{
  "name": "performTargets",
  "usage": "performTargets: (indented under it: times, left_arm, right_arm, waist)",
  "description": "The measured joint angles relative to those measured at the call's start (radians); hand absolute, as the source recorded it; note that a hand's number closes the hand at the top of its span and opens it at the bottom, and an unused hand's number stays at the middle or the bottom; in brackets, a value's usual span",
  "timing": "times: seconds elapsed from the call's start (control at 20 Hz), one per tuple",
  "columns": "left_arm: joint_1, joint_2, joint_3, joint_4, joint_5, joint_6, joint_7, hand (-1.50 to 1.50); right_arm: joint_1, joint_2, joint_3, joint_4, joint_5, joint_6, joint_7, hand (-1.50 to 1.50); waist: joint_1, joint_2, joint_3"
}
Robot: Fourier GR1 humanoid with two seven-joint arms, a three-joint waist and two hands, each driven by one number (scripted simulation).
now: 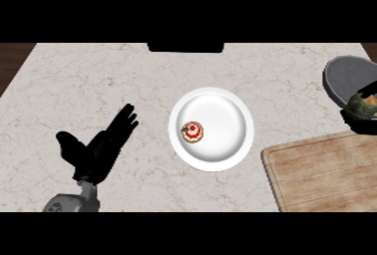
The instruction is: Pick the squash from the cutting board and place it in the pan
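Our left hand (99, 144) shows well to the left of the white plate (212, 128), fingers straight and pointing up and away, thumb spread to the side, holding nothing; its grey forearm (72, 201) comes in from the lower edge below it. We take the plate as our landmark: it sits near the middle of the pale marble counter (110, 74), and on it, left of its centre, lies a small round pastry with a red topping (192, 132). Above the plate, at the counter's far edge, we see a dark rectangular block (185, 48) whose nature we cannot make out. To the lower right of the plate, just beside its rim but not touching, lies the wooden cutting board (327, 172), with nothing on the part we can see. To the upper right of the plate, at the view's right edge, is the grey pan (347, 77). Over the pan's lower rim we see the squash (364, 105), green and orange, with our right hand (359, 124) curled dark beneath and around it, so that hand is gripping the squash above the pan's near edge, clear of the board.
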Motion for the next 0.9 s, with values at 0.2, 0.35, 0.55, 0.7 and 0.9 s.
performTargets:
  times: [0.2, 0.35, 0.55, 0.7, 0.9]
  left_arm:
    - [-0.008, -0.006, -0.001, 0.005, -0.002, -0.004, 0.002, 0.00]
    - [-0.030, -0.006, 0.004, 0.012, 0.005, -0.014, 0.008, 0.00]
    - [-0.034, -0.017, -0.008, 0.005, 0.001, -0.014, 0.015, 0.00]
    - [-0.041, -0.022, -0.017, -0.009, -0.004, -0.011, 0.027, 0.00]
    - [-0.060, -0.022, -0.014, -0.002, 0.000, -0.019, 0.030, 0.00]
  right_arm:
    - [-0.136, -0.012, -0.066, 0.223, 0.006, -0.087, -0.074, 1.50]
    - [-0.235, -0.027, -0.106, 0.380, 0.006, -0.131, -0.127, 1.50]
    - [-0.324, -0.058, -0.142, 0.547, 0.011, -0.167, -0.192, 1.50]
    - [-0.367, -0.072, -0.163, 0.634, 0.011, -0.184, -0.234, 1.50]
    - [-0.391, -0.109, -0.153, 0.730, 0.046, -0.194, -0.222, -1.50]
  waist:
    - [0.011, 0.005, 0.001]
    - [0.021, 0.009, 0.002]
    - [0.037, 0.016, 0.003]
    - [0.047, 0.020, 0.004]
    - [0.061, 0.030, 0.004]
